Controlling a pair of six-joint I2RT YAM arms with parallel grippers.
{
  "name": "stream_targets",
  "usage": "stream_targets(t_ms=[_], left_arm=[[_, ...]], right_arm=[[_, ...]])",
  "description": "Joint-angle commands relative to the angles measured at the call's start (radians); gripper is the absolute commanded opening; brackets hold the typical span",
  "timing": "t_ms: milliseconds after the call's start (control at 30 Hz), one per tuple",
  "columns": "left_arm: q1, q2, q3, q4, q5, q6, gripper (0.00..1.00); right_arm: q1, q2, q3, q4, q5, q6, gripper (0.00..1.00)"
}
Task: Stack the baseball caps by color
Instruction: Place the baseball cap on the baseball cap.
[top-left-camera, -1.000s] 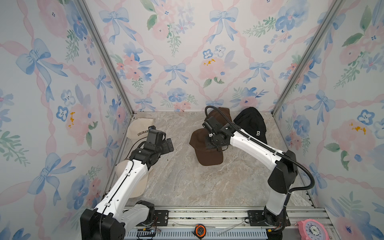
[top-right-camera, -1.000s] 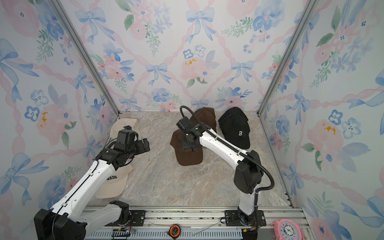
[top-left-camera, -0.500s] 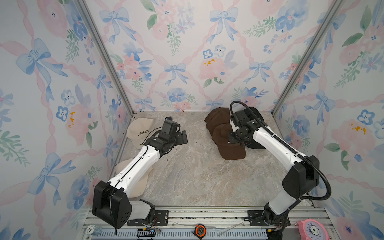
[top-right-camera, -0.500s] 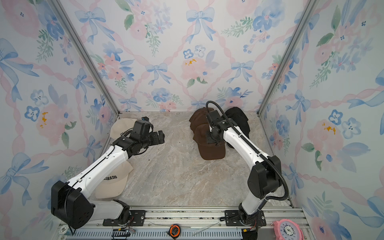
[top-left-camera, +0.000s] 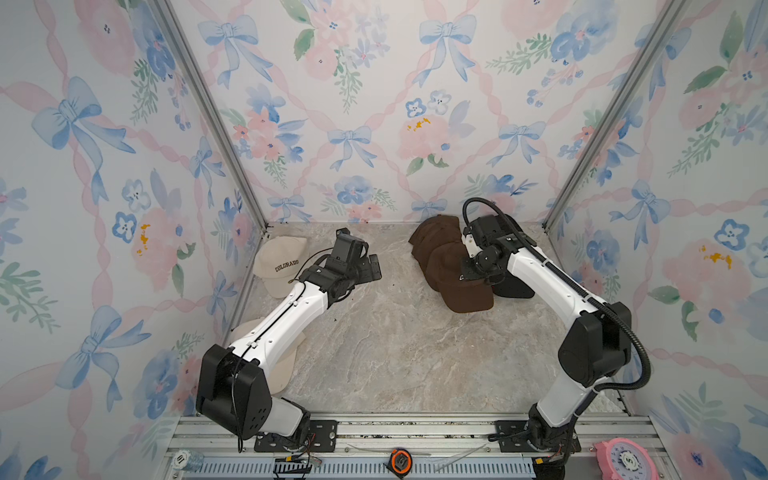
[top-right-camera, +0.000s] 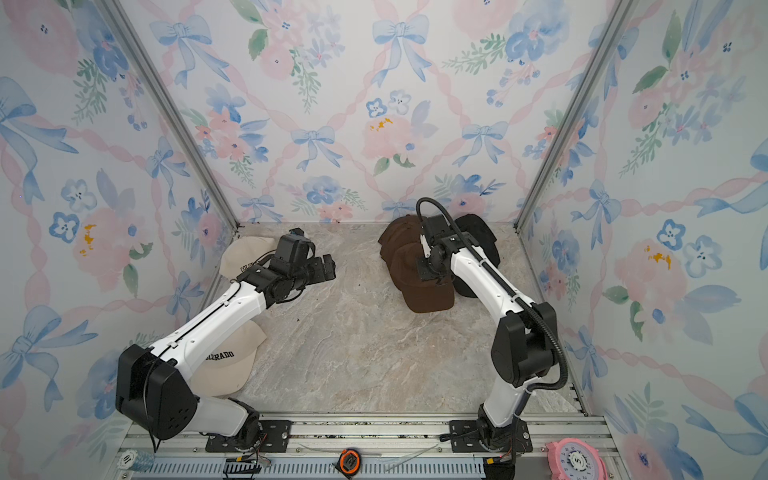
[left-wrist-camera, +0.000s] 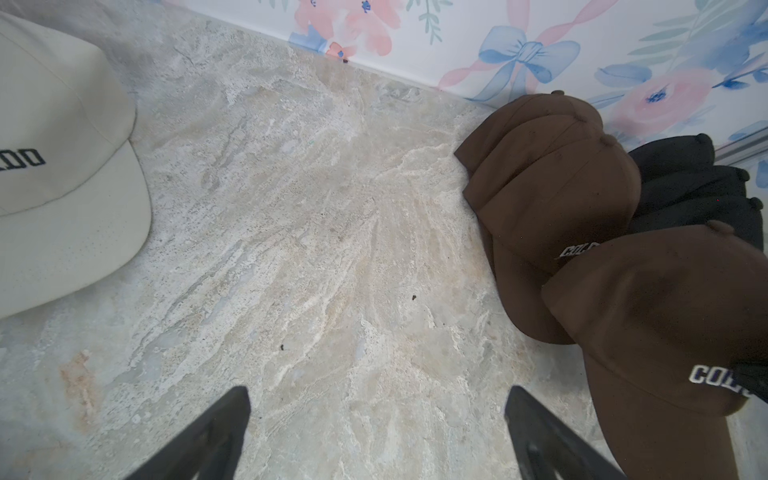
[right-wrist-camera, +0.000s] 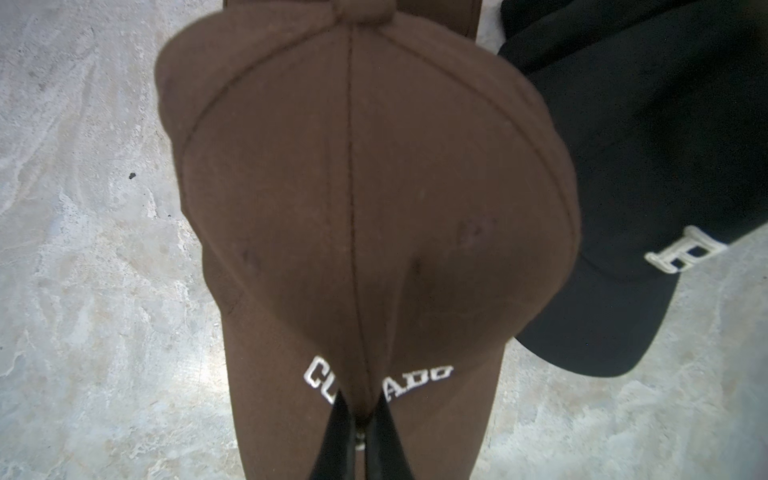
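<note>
Bright, even, diffuse light with soft shadows; top views sharp, wrist views slightly soft, stretched at edges.

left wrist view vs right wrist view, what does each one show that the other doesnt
Only the left wrist view shows a cream COLORADO cap, the floral back wall, the open left claw over bare tabletop, and the stacked brown caps.

Only the right wrist view shows the right claw shut, pinching the front of the brown cap at its lettering, and the white letter on the black cap.

Both show that front brown COLORADO cap, black caps beside it, and the marbled tabletop.
</note>
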Motion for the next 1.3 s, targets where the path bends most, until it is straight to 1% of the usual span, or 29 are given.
stream_targets(t_ms=[0, 200, 533, 733, 900, 1000, 1033, 1133, 1267], left_arm=[[-0.003, 0.028, 0.031, 0.003, -0.023, -0.017, 0.98], [-0.002, 0.058, 0.056, 0.004, -0.039, -0.013, 0.98], [0.001, 0.127, 0.131, 0.004, -0.05, 0.031, 0.98], [0.013, 0.168, 0.166, 0.003, -0.037, 0.044, 0.98], [0.024, 0.2, 0.191, 0.003, -0.021, 0.047, 0.98], [0.027, 0.213, 0.201, 0.004, -0.017, 0.048, 0.98], [0.029, 0.215, 0.204, 0.003, -0.016, 0.047, 0.98], [0.033, 0.225, 0.207, 0.002, -0.013, 0.046, 0.98], [0.04, 0.232, 0.211, 0.004, -0.007, 0.046, 0.98]], right_arm=[[-0.009, 0.046, 0.061, 0.015, -0.022, -0.033, 0.0], [-0.015, 0.109, 0.12, 0.014, -0.029, -0.041, 0.0], [-0.03, 0.208, 0.221, 0.01, -0.043, -0.035, 0.0], [-0.041, 0.256, 0.24, 0.015, -0.049, -0.033, 0.0], [-0.052, 0.287, 0.254, 0.019, -0.058, -0.027, 0.03], [-0.056, 0.303, 0.267, 0.015, -0.061, -0.026, 0.08], [-0.056, 0.308, 0.271, 0.014, -0.061, -0.026, 0.11], [-0.057, 0.32, 0.28, 0.015, -0.061, -0.024, 0.26], [-0.059, 0.332, 0.287, 0.009, -0.062, -0.017, 0.38]])
